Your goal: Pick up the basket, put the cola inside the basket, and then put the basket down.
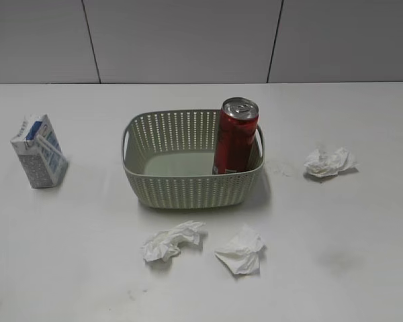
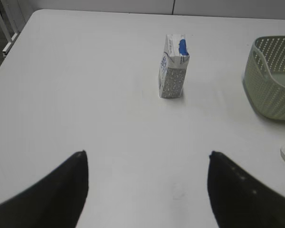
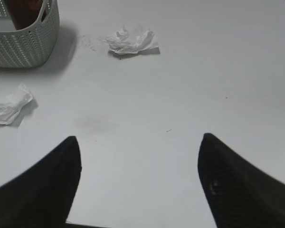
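Observation:
The pale green basket (image 1: 181, 184) rests on the white table at the middle of the exterior view. The red cola can (image 1: 236, 137) stands upright inside it at its right end. The basket's edge shows in the left wrist view (image 2: 270, 80) and in the right wrist view (image 3: 23, 42), where a bit of the red can (image 3: 31, 7) shows inside. My left gripper (image 2: 147, 154) is open and empty over bare table, away from the basket. My right gripper (image 3: 138, 137) is open and empty over bare table. Neither arm shows in the exterior view.
A blue-and-white carton (image 1: 39, 151) stands at the left, also in the left wrist view (image 2: 173, 66). Crumpled tissues lie in front of the basket (image 1: 171, 241) (image 1: 242, 251) and to its right (image 1: 329, 162); the right wrist view shows two of them (image 3: 130, 42) (image 3: 9, 105).

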You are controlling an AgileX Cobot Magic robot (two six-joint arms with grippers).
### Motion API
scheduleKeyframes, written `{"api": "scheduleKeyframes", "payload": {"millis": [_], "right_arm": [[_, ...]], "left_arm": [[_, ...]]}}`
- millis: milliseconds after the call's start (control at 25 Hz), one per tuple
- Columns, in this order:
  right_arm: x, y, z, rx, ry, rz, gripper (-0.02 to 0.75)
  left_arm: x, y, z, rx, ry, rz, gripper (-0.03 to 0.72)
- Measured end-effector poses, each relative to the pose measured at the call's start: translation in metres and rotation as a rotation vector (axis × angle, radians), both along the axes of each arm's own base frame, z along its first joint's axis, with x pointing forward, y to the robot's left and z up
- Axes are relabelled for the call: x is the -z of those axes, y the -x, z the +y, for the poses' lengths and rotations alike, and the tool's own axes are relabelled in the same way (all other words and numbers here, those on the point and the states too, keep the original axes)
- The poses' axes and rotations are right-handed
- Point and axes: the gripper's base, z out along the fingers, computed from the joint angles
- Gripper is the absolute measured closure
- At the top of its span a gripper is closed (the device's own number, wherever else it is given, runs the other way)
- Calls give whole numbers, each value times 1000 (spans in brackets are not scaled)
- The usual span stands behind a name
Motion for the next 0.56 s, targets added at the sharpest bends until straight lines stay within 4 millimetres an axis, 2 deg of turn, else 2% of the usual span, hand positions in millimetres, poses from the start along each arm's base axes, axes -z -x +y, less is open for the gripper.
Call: {"api": "scheduleKeyframes", "payload": {"millis": [560], "right_arm": [[-1,3,0,-3,-10,-21,146]], "left_arm": [[0,0,0,-1,-1,0,117]]}}
